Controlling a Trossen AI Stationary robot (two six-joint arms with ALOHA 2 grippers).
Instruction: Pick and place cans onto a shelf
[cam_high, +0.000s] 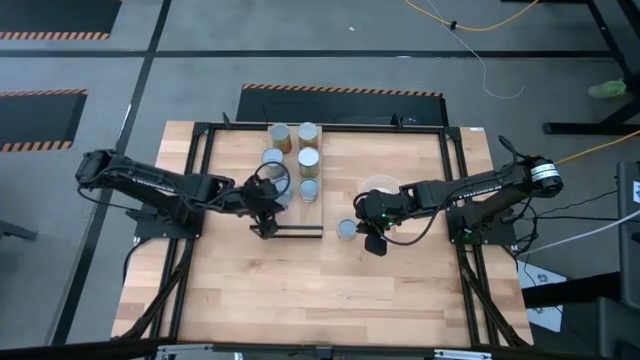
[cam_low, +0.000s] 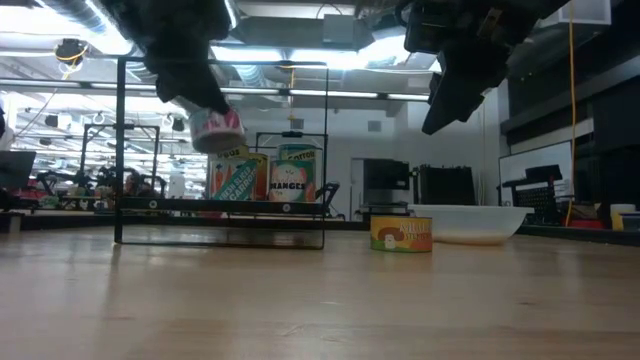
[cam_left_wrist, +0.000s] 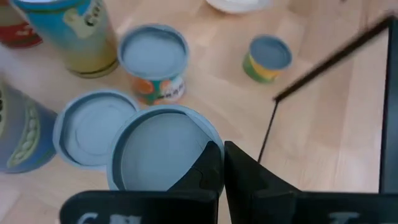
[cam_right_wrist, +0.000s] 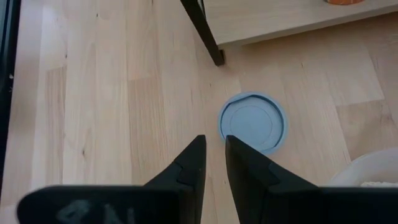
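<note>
Your left gripper (cam_high: 268, 196) hangs over the near end of the shelf (cam_high: 258, 165), and in the low view a pink-labelled can (cam_low: 216, 128) sits at its fingers, lifted clear of the board. The fingers look clamped on that can, though the left wrist view shows only their tips near its rim.

Six cans (cam_high: 307, 160) already stand on the shelf, two rows running back. Lower yours straight down into the free spot at the near end, just beside the blue-topped one (cam_left_wrist: 87, 127). Keep it upright and don't clip the neighbours or the black frame. Let go only once the base is flat on the board, then lift straight up.

Your right gripper (cam_high: 370, 228) is up off the table with its fingers nearly together, holding nothing. It hovers just beside the lone can (cam_high: 346, 229) on the table, near the bowl (cam_high: 381, 186). Judging by that, it's the next pick: spread the fingers wider than the lid before dropping, and centre over it.
</note>
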